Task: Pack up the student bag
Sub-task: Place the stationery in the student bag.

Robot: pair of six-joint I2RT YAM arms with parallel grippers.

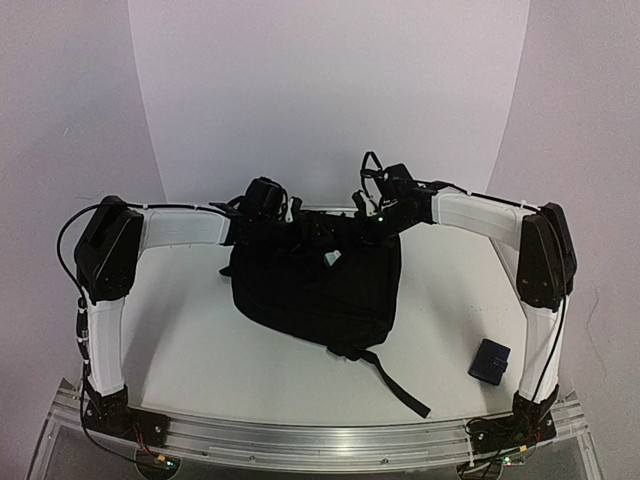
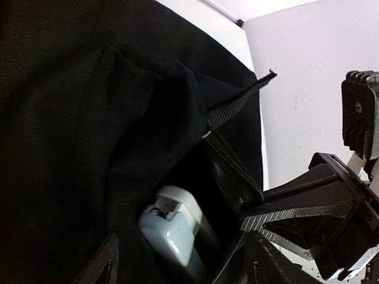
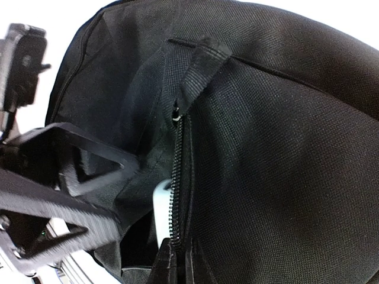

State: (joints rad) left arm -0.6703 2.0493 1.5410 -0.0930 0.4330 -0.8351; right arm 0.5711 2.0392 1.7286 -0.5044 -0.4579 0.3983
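Holding the student bag (image 1: 310,285) zipper edge (image 3: 179,177) pinched in the right gripper (image 3: 177,261) jaws lets the left gripper (image 2: 177,266), jaws seemingly spread, lift clear.

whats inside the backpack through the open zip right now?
Through the open zipper of the student bag, one pale blue-white object shows. Its lower end and the rest of the interior are hidden by black fabric and shadow.

White tabletop (image 1: 180,340), black student bag (image 1: 310,290) lying at centre frame, one webbing strap (image 1: 395,385) trailing toward lower right, small dark-blue pouch (image 1: 490,360) well apart, lower right.
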